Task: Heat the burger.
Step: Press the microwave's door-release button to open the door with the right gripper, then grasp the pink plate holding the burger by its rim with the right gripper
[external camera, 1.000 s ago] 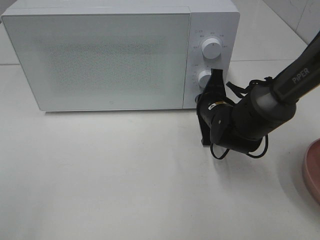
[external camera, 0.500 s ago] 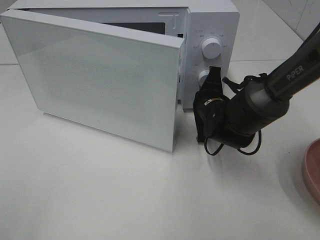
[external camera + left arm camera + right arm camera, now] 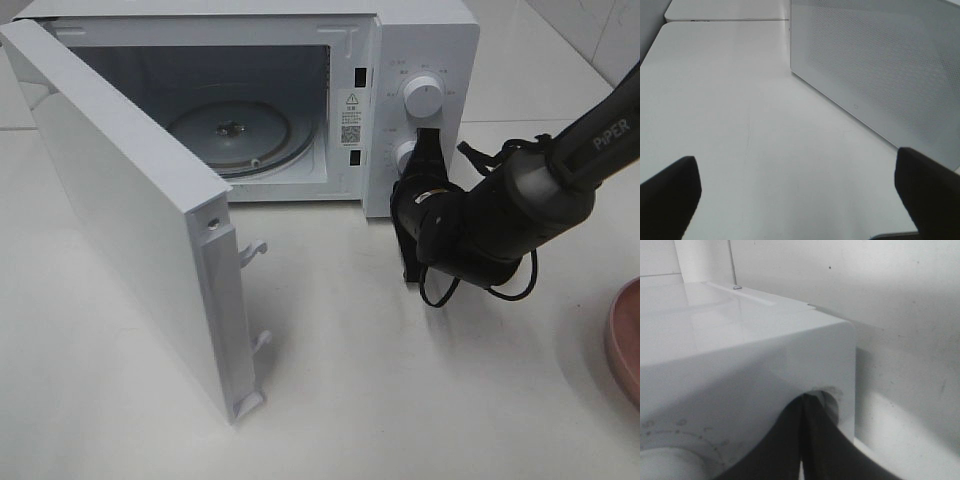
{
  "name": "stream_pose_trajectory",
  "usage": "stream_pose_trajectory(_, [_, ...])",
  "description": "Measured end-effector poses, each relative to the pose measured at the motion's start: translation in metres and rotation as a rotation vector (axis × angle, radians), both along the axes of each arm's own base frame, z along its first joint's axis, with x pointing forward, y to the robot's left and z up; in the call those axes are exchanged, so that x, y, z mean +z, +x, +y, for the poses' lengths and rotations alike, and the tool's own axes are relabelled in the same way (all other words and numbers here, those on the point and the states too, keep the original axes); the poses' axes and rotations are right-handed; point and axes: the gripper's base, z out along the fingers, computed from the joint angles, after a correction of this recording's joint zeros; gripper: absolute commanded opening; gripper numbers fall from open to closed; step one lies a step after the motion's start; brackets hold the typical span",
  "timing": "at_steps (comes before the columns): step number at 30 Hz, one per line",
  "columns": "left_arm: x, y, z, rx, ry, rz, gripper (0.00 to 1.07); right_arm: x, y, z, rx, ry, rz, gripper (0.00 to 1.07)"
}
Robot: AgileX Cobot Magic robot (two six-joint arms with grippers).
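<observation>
burger was in no view. rim of a pink plate showed at far right, nearer the right arm, well apart from the open microwave door. right gripper was pinched shut, holding nothing, tips at the round button below the lower knob; left gripper gaped wide, empty, facing the door.

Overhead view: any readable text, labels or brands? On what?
"PiPER": on the right arm.
Sticker on the microwave door frame: warning triangle and a square code, print too small to read.
Marks around the upper knob and lower knob: too small to read.
Wrist views: nothing readable.
</observation>
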Motion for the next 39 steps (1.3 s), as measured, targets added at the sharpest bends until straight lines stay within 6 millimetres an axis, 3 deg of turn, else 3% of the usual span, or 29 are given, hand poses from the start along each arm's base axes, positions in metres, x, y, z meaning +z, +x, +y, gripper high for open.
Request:
stream_pose_trajectory(17, [0.000,0.000,0.000,0.000,0.000,0.000,0.98,0.021,-0.022,-0.010,0.152,-0.131,0.064,0.03])
stream_pose_trajectory(22, [0.000,0.000,0.000,0.000,0.000,0.000,0.98,0.033,-0.044,-0.013,0.312,-0.229,0.141,0.05])
stream_pose_trajectory(25, [0.000,0.000,0.000,0.000,0.000,0.000,0.98,0.036,-0.047,-0.013,0.351,-0.253,0.149,0.05])
stream_pose_trajectory(28, [0.000,0.000,0.000,0.000,0.000,0.000,0.98,0.045,-0.055,-0.011,0.470,-0.325,0.170,0.06])
stream_pose_trajectory(30, [0.000,0.000,0.000,0.000,0.000,0.000,0.98,0.059,-0.065,-0.008,0.666,-0.467,0.176,0.07])
stream_pose_trajectory(33, [0.000,0.000,0.000,0.000,0.000,0.000,0.98,0.063,-0.067,-0.007,0.721,-0.515,0.170,0.07])
stream_pose_trajectory(35, [0.000,0.000,0.000,0.000,0.000,0.000,0.98,0.071,-0.078,-0.005,0.975,-0.703,0.160,0.10])
stream_pose_trajectory(39, [0.000,0.000,0.000,0.000,0.000,0.000,0.98,0.075,-0.088,-0.004,1.176,-0.843,0.142,0.11])
